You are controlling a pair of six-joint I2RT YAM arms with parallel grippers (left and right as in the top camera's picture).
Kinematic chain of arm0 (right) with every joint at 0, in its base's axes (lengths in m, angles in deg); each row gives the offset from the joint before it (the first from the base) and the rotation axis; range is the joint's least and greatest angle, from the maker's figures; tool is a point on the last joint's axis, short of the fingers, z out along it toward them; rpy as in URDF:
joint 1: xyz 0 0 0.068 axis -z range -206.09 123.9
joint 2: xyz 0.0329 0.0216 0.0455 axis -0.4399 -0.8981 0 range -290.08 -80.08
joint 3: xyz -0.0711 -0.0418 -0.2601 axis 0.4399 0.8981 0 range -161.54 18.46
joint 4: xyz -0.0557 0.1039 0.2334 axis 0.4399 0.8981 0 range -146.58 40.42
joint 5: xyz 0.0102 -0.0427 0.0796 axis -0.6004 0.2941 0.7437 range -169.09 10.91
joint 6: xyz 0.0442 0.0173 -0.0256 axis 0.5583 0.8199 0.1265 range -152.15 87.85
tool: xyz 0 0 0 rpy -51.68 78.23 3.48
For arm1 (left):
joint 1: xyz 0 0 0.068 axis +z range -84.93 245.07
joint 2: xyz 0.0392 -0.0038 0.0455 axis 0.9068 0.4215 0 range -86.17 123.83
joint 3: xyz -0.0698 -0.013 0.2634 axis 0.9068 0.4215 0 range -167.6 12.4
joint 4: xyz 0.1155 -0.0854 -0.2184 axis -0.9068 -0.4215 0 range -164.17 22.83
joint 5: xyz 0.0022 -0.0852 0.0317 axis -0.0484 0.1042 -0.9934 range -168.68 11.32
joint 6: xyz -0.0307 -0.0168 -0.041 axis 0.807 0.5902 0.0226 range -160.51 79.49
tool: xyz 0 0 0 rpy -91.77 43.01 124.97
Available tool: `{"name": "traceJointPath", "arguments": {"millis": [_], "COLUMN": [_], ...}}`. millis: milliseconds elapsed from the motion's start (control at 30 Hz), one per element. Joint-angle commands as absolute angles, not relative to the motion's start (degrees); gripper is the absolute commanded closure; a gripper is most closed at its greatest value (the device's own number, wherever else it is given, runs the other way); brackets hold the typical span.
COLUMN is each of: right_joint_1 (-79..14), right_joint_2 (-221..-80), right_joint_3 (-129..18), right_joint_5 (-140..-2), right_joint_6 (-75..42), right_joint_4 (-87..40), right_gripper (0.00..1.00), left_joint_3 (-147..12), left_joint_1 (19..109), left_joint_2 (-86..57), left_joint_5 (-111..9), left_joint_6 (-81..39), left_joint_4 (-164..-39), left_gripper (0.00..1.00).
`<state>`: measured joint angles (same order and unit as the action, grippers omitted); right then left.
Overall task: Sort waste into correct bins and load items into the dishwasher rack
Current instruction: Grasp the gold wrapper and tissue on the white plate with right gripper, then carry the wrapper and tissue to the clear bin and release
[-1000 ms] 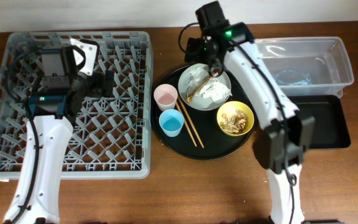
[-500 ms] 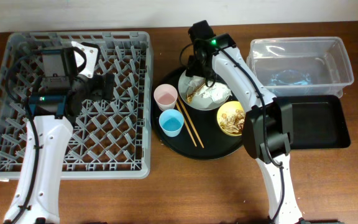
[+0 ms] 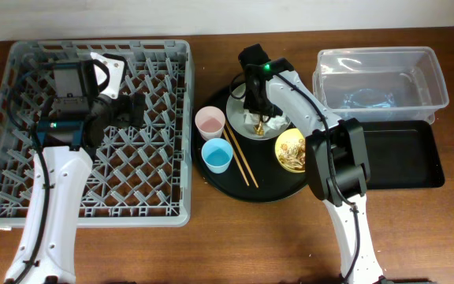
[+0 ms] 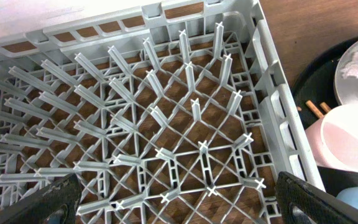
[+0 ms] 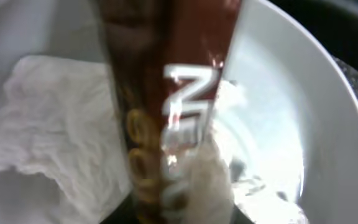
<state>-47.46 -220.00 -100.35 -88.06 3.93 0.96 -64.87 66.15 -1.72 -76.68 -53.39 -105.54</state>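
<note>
The step in hand is the waste sort, starting with the rubbish on the plate. The right claw is down over it, and its wrist camera is filled by the shiny gold-brown wrapper, which runs straight up the middle of the view. The crumpled white paper lies just to one side of the wrapper on the plate. The fingers are only blurred shapes in that close view, but the claw is nearly shut on the wrapper and still closing. The likely next move is to confirm a firm grip and lift clear of the plate. The claw would then carry the wrapper to its right, where the clear tub and the black tray sit close by. The yellow bowl with its scraps is just beside the claw and nearer the robot, so the lift should go straight up. The left claw hangs over the dishwasher rack with its fingertips spread wide and nothing between them. The pink cup is near its right side, off the rack.
</note>
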Motion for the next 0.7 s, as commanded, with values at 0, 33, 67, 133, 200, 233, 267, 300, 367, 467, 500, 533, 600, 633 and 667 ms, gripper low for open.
{"name": "traceJointPath", "arguments": {"millis": [0, 33, 67, 133, 200, 233, 267, 300, 367, 467, 500, 533, 600, 633, 667], "right_joint_1": [-47.35, -47.29, -47.07, -46.24, -44.33, -43.11, -41.47, -38.83, -33.47, -26.48, -23.16, -20.88, -17.45, -16.25, -15.35], "right_joint_2": [-220.13, -219.49, -218.34, -215.76, -212.04, -210.45, -208.74, -206.69, -203.98, -202.75, -203.3, -203.95, -205.33, -206.23, -207.08], "right_joint_3": [-100.11, -100.98, -102.82, -106.75, -112.98, -115.67, -118.51, -121.83, -125.29, -125.48, -125.24, -124.56, -122.42, -121.09, -119.87], "right_joint_5": [-87.76, -86.49, -85.22, -83.32, -81.59, -81.16, -81.0, -81.03, -81.05, -81.07, -81.11, -81.22, -81.18, -81.0, -80.98], "right_joint_6": [3.05, 1.41, 0.6, -0.91, -1.93, -2.0, -2.68, -3.44, -3.44, -3.42, -3.4, -3.24, -2.72, -2.7, -2.7], "right_joint_4": [1.09, 1.33, 2.42, 5.11, 9.68, 11.71, 13.79, 16.21, 19.45, 20.65, 21.15, 21.2, 20.78, 20.5, 20.15], "right_gripper": [0.96, 0.96, 0.96, 0.96, 0.96, 0.96, 0.96, 0.96, 0.96, 0.96, 0.96, 0.96, 0.96, 0.96, 0.96], "left_joint_3": [-66.29, -66.29, -66.29, -66.29, -66.29, -66.29, -66.29, -66.29, -66.29, -66.29, -66.29, -66.29, -66.29, -66.29, -66.29], "left_joint_1": [65.93, 65.93, 65.93, 65.93, 65.93, 65.93, 65.93, 65.93, 65.93, 65.93, 65.93, 65.93, 65.93, 65.93, 65.93], "left_joint_2": [-1.39, -1.39, -1.39, -1.39, -1.39, -1.39, -1.39, -1.39, -1.39, -1.39, -1.39, -1.39, -1.39, -1.39, -1.39], "left_joint_5": [-75.87, -75.87, -75.89, -75.89, -75.87, -75.89, -75.87, -75.89, -75.89, -75.89, -75.87, -75.87, -75.89, -75.87, -75.89], "left_joint_6": [-54.09, -54.09, -54.09, -54.09, -54.09, -54.09, -54.09, -54.09, -54.09, -54.09, -54.09, -54.09, -54.09, -54.09, -54.09], "left_joint_4": [-105.62, -105.62, -105.62, -105.62, -105.62, -105.62, -105.62, -105.62, -105.62, -105.62, -105.62, -105.62, -105.62, -105.62, -105.62], "left_gripper": [0.01, 0.01, 0.01, 0.01, 0.01, 0.01, 0.01, 0.01, 0.01, 0.01, 0.01, 0.01, 0.01, 0.01, 0.01]}}
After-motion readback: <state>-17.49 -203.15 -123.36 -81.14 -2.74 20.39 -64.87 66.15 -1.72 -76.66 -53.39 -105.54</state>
